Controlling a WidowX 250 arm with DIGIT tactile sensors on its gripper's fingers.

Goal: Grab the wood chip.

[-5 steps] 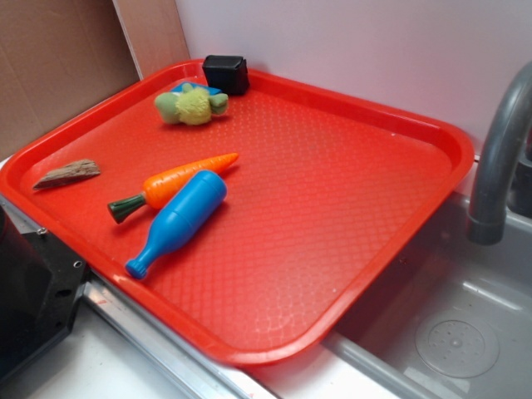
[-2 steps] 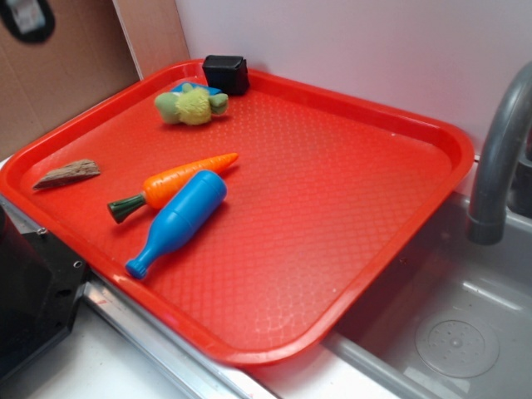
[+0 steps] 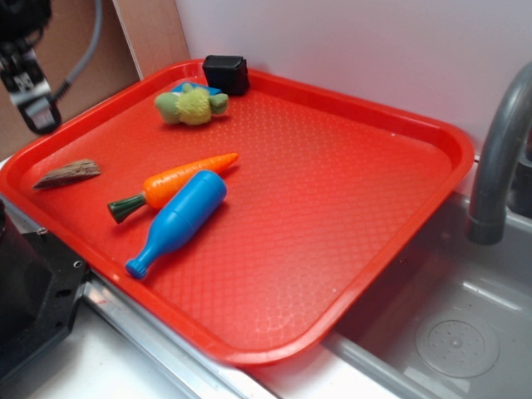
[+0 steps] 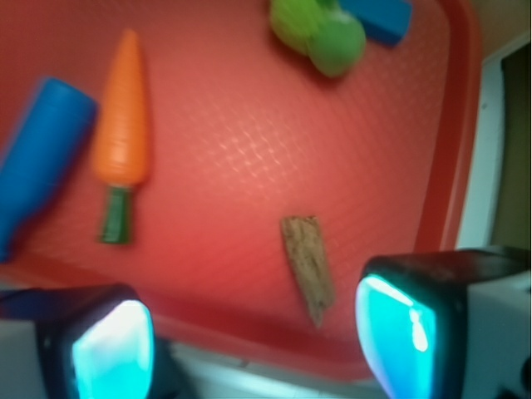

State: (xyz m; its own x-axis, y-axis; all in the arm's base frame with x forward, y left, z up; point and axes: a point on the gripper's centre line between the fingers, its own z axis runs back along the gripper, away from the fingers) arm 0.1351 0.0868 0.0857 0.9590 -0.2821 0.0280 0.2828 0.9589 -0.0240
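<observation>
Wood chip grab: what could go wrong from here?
1. The wood chip lies flat near the tray's raised rim; a finger of the open end effector may hit the rim.
2. A thin chip may slip flat under the pads.
3. The chip sits off-centre between the fingers.

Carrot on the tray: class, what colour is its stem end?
Dark green, on the orange carrot; clearest in the wrist view.
</observation>
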